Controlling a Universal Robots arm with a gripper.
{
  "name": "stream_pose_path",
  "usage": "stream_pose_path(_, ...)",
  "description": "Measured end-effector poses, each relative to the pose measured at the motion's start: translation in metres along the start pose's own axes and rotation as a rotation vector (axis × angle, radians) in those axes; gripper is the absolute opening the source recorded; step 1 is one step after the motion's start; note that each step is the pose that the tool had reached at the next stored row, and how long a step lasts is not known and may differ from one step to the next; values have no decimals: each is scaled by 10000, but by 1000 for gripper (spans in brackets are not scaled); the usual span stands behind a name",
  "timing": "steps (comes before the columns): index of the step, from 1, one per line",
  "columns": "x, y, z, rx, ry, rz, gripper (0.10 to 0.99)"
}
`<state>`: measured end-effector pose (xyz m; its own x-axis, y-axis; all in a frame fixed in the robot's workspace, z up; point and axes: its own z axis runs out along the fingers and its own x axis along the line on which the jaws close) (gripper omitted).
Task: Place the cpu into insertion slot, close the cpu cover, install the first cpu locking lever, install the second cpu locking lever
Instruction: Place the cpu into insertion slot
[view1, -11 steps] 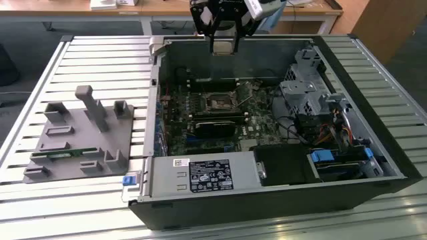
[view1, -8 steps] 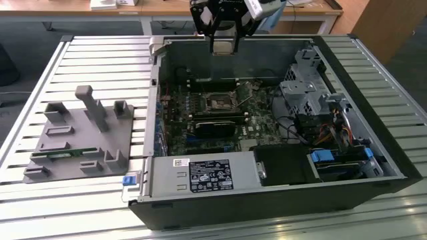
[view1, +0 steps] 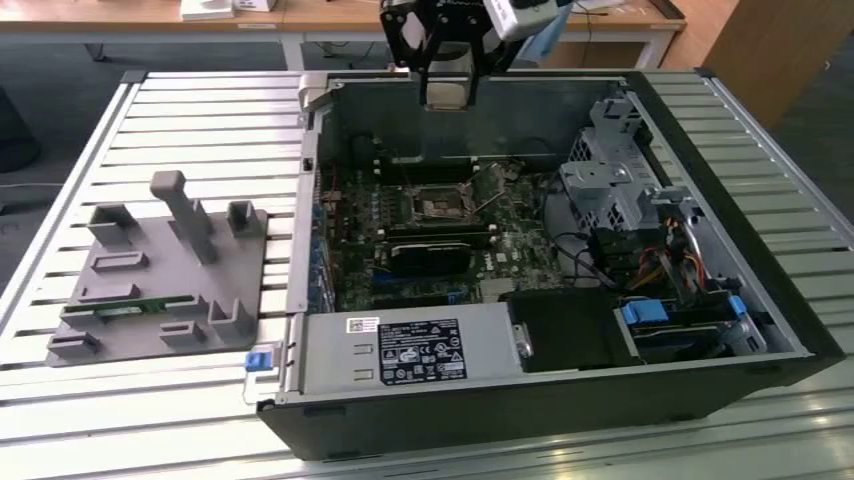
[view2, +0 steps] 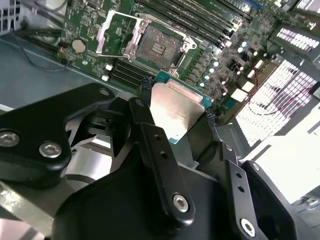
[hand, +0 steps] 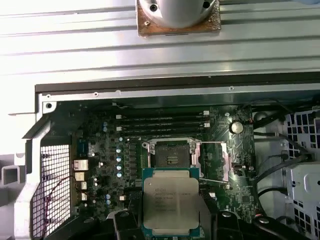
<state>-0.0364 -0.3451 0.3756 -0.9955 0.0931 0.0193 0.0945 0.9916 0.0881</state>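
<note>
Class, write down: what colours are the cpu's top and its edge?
The cpu: silver-grey top, green edge; first wrist view shows it best.

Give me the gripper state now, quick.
gripper: shut on the cpu, not yet in the insertion slot.

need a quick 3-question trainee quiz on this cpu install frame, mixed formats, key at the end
1. True or false: the cpu sits in the insertion slot.
2. The cpu cover is: A) shut over the slot; B) swung open beside the slot; C) between the jaws.
3. Fill in: the gripper is shut on the ____.
Key: 1 false; 2 B; 3 cpu.
</note>
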Motion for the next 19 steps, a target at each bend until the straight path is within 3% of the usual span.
stream_pose_path(19, -1, -2, 22, -64, -290, 3262, 537)
